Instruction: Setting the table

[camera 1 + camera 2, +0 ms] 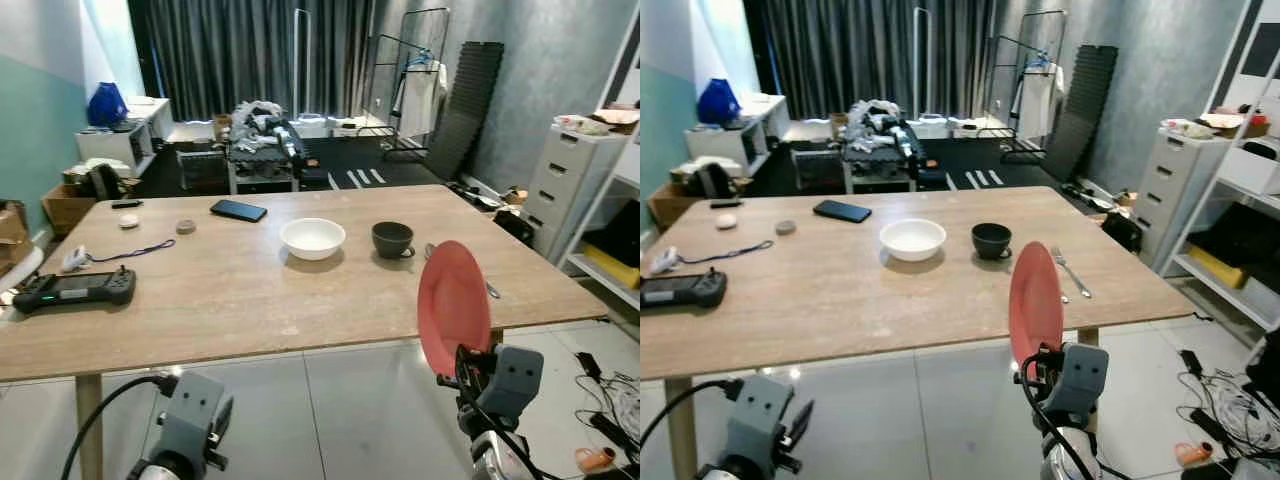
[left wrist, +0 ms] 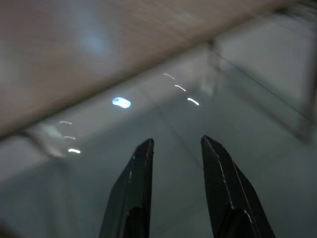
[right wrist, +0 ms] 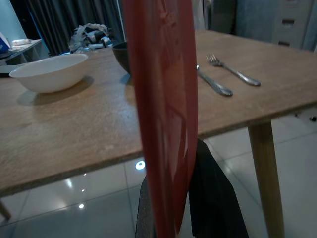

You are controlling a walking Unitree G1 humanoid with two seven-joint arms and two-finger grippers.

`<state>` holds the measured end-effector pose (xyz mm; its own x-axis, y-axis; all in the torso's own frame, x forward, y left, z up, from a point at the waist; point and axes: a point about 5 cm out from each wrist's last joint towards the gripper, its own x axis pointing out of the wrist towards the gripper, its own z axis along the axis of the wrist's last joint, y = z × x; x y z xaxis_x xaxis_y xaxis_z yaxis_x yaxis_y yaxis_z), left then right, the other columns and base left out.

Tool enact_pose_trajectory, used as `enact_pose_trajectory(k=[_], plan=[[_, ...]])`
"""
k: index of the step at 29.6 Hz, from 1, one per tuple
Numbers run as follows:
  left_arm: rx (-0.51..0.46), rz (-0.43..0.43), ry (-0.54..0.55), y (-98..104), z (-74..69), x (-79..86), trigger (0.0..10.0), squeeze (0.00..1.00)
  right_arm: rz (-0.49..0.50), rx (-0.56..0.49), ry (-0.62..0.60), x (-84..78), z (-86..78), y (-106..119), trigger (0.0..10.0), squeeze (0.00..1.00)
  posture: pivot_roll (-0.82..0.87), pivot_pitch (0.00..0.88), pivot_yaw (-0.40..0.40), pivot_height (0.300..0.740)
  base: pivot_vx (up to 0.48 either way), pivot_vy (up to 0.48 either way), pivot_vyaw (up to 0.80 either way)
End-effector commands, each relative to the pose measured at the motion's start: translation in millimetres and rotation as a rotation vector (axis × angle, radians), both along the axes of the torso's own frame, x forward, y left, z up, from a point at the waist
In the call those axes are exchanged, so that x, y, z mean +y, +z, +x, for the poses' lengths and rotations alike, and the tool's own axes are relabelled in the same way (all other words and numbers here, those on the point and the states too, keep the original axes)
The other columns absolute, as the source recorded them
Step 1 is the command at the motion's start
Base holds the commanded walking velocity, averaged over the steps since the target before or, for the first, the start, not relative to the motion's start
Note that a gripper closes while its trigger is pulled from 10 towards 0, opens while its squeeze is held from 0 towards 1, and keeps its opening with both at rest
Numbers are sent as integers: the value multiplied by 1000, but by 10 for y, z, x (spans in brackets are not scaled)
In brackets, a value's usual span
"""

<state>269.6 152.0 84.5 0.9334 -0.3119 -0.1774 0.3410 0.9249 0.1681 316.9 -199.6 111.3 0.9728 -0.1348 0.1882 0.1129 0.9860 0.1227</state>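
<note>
While the right gripper grips a red plate by its lower rim, holding it upright on edge just off the near side of the wooden table, the left gripper hangs low over the tiled floor with its fingers spread apart and nothing between them. On the table stand a white bowl and a dark cup side by side (a fork and spoon lie just beyond the plate), with a phone and a black controller farther left.

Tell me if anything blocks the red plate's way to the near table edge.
Nothing visible does. The right gripper holds the red plate upright before the table; the white bowl and dark cup sit farther back.
</note>
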Motion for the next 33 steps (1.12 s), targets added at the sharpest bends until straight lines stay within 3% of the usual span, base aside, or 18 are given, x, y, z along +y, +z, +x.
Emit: enact_pose_trajectory(k=[1, 3, 6, 8, 10, 11, 12, 14, 17, 18, 24, 28, 31, 32, 33], plan=[[72, 24, -74, -127, -51, -56, 10000, 0, -20, 95, 12, 33, -43, -192, 10000, 0, 79, 3, 65, 740, 0, 0, 0], [72, 43, -132, -140, -57, -109, 10000, 0, -31, 102, -1, 20, -50, -210, 10000, 0, 76, 4, 64, 740, 0, 0, 0], [-36, 32, -208, 115, 176, -284, 10000, 0, -71, 50, -212, -245, -102, -119, 10000, 0, 65, 6, 72, 740, 0, 0, 0], [-68, 23, -206, 212, 260, -309, 10000, 0, -60, 24, -266, -335, -115, -63, 10000, 0, 62, 6, 72, 740, 0, 0, 0], [-68, 23, -206, 212, 260, -309, 10000, 0, -60, 24, -266, -335, -115, -63, 10000, 0, 62, 6, 72, 740, 0, 0, 0], [-100, 22, -210, 335, 358, -304, 10000, 0, -48, -36, -354, -560, -157, 88, 10000, 0, 43, 13, 87, 740, 0, 0, 0], [-100, 22, -210, 335, 358, -304, 10000, 0, -48, -36, -354, -560, -157, 88, 10000, 0, 43, 13, 87, 740, 0, 0, 0], [-101, 39, -220, 357, 384, -262, 10000, 0, -29, -89, -424, -811, -220, 236, 10000, 0, 37, 17, 94, 740, 0, 0, 0], [-85, 54, -222, 307, 355, -200, 10000, 0, -16, -145, -442, -953, -256, 384, 10000, 0, 34, 23, 102, 740, 0, 0, 0], [-75, 53, -216, 276, 323, -155, 10000, 0, -15, -209, -415, -969, -246, 559, 10000, 0, 34, 25, 102, 740, 0, 0, 0], [-79, 37, -189, 288, 316, -103, 10000, 0, -78, -255, -417, -964, -214, 736, 10000, 0, 38, 25, 97, 740, 0, 0, 0], [-61, 31, -166, 250, 308, -11, 10000, 0, -229, -105, -512, -1251, -296, 533, 10000, 0, 38, 25, 89, 740, 0, 0, 0], [-51, 30, -166, 224, 302, 2, 10000, 0, -254, -43, -544, -1366, -367, 421, 10000, 0, 36, 25, 87, 740, 0, 0, 0], [-35, 35, -153, 171, 302, 32, 10000, 0, -301, 72, -600, -1562, -543, 198, 10000, 0, 30, 25, 87, 740, 0, 0, 0], [-35, 35, -153, 171, 302, 32, 10000, 0, -301, 72, -600, -1562, -543, 198, 10000, 0, 30, 25, 87, 740, 0, 0, 0]])
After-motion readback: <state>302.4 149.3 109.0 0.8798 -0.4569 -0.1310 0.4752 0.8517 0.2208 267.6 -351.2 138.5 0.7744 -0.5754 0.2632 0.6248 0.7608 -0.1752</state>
